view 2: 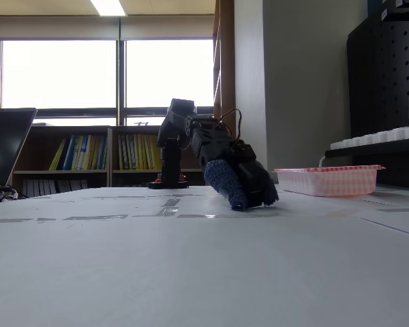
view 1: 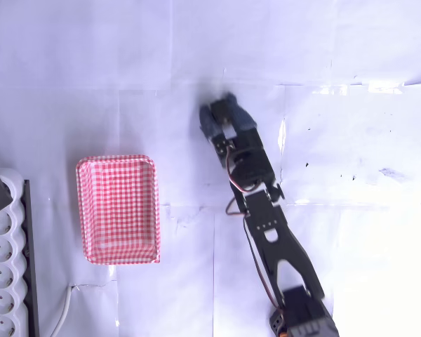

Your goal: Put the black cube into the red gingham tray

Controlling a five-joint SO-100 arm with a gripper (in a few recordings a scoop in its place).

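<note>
Between blue-padded fingers (view 1: 223, 116), a dark patch may be the black cube (view 1: 229, 130), though grip and closure cannot be told. Well left on the white table (view 1: 337, 70) lies the red gingham tray (view 1: 118, 209), a power strip (view 1: 3, 281) beyond.

- Overhead view: very bright, the white table (view 1: 337, 70) washed out almost to blank, most strongly at the right edge, well right of the arm (view 1: 266, 217); specular glare streaks on the taped seams just right of the gripper (view 1: 224, 116)
- The gripper's blue-covered fingertips (view 1: 212, 121) look smeared and soft; shadows beneath the arm are faint
- The red gingham tray (view 1: 118, 209), left of the gripper, is sharp, its colours pale
- Fixed view: strongly backlit by the windows (view 2: 61, 73) behind the arm; a ceiling light (view 2: 109, 7) glows above; the arm (view 2: 204, 139) reads as a dark shape; a glossy reflection lies on the table (view 2: 191, 272) just left of the gripper (view 2: 249, 191); the near tabletop is soft
</note>
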